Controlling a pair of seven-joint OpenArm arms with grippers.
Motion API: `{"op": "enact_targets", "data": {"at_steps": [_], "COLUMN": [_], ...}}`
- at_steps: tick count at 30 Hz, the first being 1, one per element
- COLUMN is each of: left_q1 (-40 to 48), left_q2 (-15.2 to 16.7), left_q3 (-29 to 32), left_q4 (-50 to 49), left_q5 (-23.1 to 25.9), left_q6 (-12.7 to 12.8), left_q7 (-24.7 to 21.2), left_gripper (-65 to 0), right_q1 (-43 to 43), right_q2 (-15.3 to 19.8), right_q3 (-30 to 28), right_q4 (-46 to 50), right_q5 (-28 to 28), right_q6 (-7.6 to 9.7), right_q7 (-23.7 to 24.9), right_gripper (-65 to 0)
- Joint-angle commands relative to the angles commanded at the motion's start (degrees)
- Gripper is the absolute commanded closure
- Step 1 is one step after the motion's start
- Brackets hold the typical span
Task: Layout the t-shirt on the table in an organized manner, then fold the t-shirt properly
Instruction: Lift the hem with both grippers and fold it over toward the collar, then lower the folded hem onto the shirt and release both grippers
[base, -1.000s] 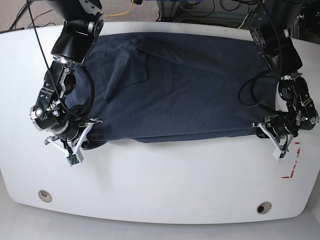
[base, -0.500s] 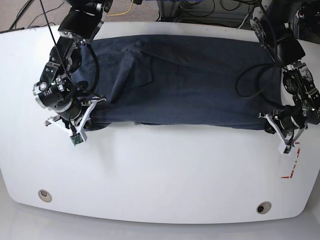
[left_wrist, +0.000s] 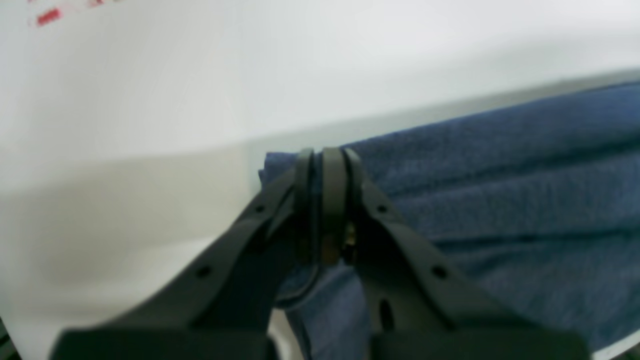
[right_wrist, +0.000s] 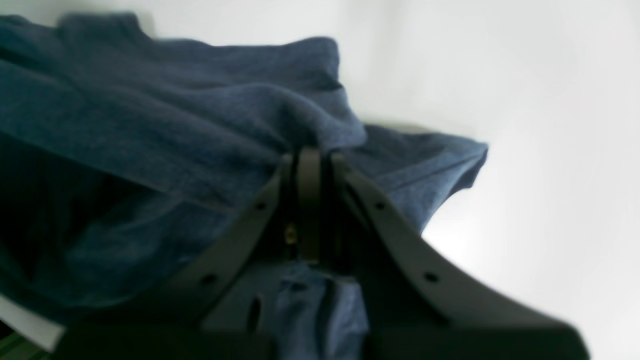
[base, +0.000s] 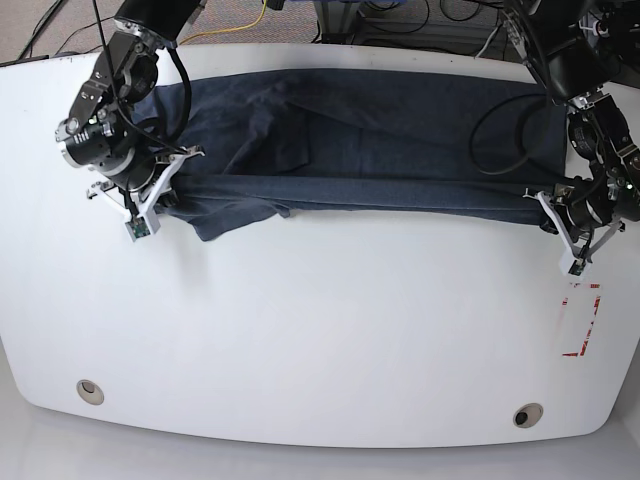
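Two black arms with looping black cables, matte black jaws with small holes, white bracket frames at wrists

T-shirt lettering hidden; both wrist views blurred; arms cut off.

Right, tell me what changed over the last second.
Both pincers carried the t-shirt's near edge toward the table's far side, folding it back over itself; the visible cloth is now a narrower band. A flap hangs out below the fold near the right pincer. The left pincer and the right one stay clamped on the cloth. The grommets and red tape have not moved.
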Motion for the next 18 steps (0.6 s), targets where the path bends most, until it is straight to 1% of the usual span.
{"op": "enact_targets", "data": {"at_steps": [5,8,18], "left_q1": [2.46,4.22,8.79], "left_q2": [-0.18,-1.49,-1.76], "left_q3": [0.0,0.0,0.18], "left_q4": [0.09,0.09,0.09], "left_q5": [0.0,0.0,0.0], "left_q6": [0.0,0.0,0.0], "left_q7": [0.0,0.09,0.09], "left_gripper": [-0.1,-0.3,-0.4], "right_q1": [-2.9,-4.22,-5.8], "right_q2": [0.26,0.26,0.09], "right_q3": [0.26,0.26,0.26], "right_q4": [0.0,0.0,-0.26], "right_q5": [1.41,1.49,0.97], "right_q6": [0.0,0.0,0.0], "right_q7": [0.0,0.0,0.18], "right_gripper": [-1.1,-1.3,-1.4]}}
